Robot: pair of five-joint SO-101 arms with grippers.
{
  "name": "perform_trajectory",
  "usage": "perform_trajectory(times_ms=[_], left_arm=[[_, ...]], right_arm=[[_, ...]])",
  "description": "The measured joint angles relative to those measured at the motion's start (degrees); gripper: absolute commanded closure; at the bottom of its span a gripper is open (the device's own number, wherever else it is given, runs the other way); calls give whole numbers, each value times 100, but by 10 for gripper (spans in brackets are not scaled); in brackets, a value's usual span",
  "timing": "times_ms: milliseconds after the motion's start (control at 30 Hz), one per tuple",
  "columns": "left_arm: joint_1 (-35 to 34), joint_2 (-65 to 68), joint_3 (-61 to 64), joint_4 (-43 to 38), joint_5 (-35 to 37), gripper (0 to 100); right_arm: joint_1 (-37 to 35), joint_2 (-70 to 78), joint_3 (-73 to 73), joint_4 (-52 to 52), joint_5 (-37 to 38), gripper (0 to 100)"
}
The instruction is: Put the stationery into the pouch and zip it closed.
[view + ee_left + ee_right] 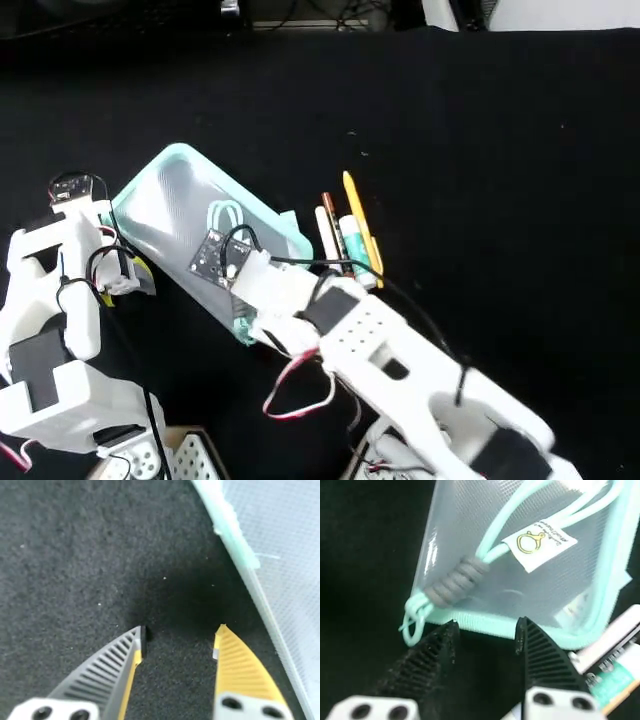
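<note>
The black felt-like table [500,150] carries the pouch [170,195] left of centre, a flat rectangle of translucent mesh with mint fabric trim, lying slantwise. The right gripper [487,627] sits at the pouch's near trimmed edge, ribbed black jaws spread, likely placed to grasp that edge and open it. The left gripper [180,635] rests on cloth just beside the pouch's left side, jaws apart, probably ready to steady it. The stationery [350,225], slim pens and sticks, lies just right of the pouch, not yet inside. A mint cord [495,545] rests on the mesh.
</note>
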Motion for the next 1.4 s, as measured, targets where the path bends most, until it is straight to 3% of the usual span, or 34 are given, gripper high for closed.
perform_trajectory(times_ms=[133, 333, 500, 867, 1033, 1400], left_arm=[[0, 0, 0, 0, 0, 762], [-18, 0, 0, 0, 0, 762], [-18, 0, 0, 0, 0, 762], [-18, 0, 0, 0, 0, 762], [-18, 0, 0, 0, 0, 762], [-35, 0, 0, 0, 0, 762]], right_arm=[[0, -1002, 0, 475, 18, 807], [-123, -1600, 26, 325, -396, 807], [-475, -1029, 290, -607, -457, 807], [-176, 932, 299, -1741, -466, 807], [220, 633, 316, -967, -79, 807], [255, -1662, 633, 1486, 914, 806]])
